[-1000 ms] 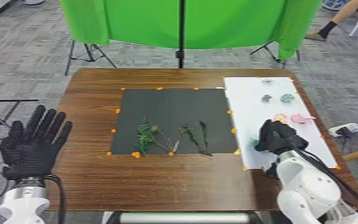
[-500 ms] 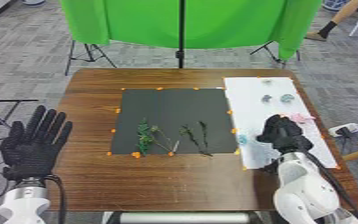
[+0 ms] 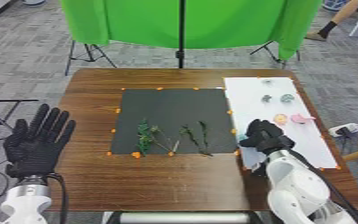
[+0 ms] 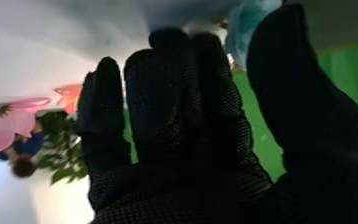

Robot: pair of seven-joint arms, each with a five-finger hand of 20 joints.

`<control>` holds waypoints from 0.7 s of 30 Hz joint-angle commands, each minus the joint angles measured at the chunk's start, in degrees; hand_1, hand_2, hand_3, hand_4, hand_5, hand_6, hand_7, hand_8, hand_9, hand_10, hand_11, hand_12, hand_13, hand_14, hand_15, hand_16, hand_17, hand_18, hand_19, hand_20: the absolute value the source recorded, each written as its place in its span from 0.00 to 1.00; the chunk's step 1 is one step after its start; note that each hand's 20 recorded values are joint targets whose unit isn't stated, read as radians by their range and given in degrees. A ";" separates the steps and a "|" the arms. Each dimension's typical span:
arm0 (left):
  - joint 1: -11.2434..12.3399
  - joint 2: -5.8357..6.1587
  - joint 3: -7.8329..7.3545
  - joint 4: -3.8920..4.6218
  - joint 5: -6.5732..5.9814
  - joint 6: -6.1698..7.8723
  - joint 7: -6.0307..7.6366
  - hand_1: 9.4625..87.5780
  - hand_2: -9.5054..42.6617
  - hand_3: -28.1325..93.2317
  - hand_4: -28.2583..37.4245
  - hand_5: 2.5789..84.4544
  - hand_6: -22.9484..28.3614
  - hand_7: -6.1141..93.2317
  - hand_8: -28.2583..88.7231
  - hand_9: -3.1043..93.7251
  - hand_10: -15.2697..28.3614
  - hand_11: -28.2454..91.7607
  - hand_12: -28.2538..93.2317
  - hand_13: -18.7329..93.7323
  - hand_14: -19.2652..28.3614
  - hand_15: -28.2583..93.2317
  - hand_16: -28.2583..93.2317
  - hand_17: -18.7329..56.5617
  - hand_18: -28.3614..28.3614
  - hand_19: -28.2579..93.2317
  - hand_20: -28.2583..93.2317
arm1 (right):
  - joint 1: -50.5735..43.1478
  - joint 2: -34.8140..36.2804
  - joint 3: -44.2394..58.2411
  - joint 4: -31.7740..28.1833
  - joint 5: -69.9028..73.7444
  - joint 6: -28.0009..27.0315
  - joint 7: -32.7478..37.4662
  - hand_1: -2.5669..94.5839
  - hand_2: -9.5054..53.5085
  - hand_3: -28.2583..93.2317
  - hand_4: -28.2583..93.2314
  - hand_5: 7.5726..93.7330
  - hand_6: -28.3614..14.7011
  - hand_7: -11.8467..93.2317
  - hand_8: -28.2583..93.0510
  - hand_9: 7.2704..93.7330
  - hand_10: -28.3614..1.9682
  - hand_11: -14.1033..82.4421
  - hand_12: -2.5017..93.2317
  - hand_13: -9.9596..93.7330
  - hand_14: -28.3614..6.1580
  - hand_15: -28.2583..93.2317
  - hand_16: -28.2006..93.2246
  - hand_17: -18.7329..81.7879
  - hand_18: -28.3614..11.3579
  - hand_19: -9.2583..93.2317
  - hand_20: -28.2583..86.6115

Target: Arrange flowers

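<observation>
Right hand: I have my right hand (image 3: 266,137) low over the near part of the white sheet. It is open, with the fingers nearly straight and the thumb held apart.
Blue flower: The blue flower (image 4: 249,30) is by the tips of that hand, between the thumb and the fingers. I can't tell if they touch it.
Pink flower: From that hand, the pink flower (image 3: 302,117) is to the right and a bit farther from me, on the white sheet.
Peach flower: The peach flower (image 3: 280,119) is just beside the pink one, nearer to the hand.
Small flowers: Well past the hand I see a gray flower (image 3: 266,98), a blue-green flower (image 3: 286,98) next to it, and a pale flower (image 3: 267,81) farthest out.
White sheet: It runs under the right hand and far out ahead of it (image 3: 246,102).
Green stems: To the left of the right hand lie the green stems (image 3: 143,137), on the near part of the dark sheet (image 3: 171,107).
Left hand: My left hand (image 3: 35,147) is well apart, left of the stems, open with straight fingers.
Table: The brown table (image 3: 158,185) is under both sheets.
Green cloth: The green cloth (image 3: 131,22) hangs past the table, far ahead of both hands.
</observation>
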 commanded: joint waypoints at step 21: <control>1.20 -0.74 0.59 0.29 -0.01 0.18 -0.13 0.26 0.37 0.88 0.00 0.53 0.62 0.15 0.16 0.46 0.70 0.38 0.30 0.45 0.74 0.48 0.18 0.16 0.75 0.53 0.33 | 2.86 -0.20 -3.85 3.18 -1.36 16.12 -3.89 0.42 0.00 0.92 0.00 0.43 0.48 0.65 0.05 0.50 0.30 0.66 0.25 0.68 0.49 0.89 0.43 0.51 0.15 0.96 0.50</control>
